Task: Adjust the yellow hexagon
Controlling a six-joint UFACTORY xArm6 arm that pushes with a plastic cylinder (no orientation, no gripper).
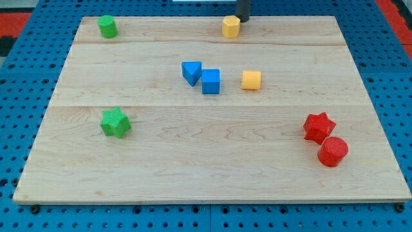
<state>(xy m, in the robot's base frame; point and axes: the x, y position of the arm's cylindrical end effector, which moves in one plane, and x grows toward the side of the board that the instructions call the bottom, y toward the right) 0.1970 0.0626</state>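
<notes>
The yellow hexagon (231, 26) sits near the top edge of the wooden board (193, 161), a little right of the middle. My tip (244, 19) is at the view's top, just to the upper right of the yellow hexagon, touching it or nearly so. Only the lowest part of the rod shows.
A yellow cube (251, 80), a blue cube (211, 82) and a blue triangle (190, 71) sit mid-board. A green cylinder (107, 26) is at top left, a green star (115, 122) at left. A red star (318, 126) and red cylinder (333, 151) are at lower right.
</notes>
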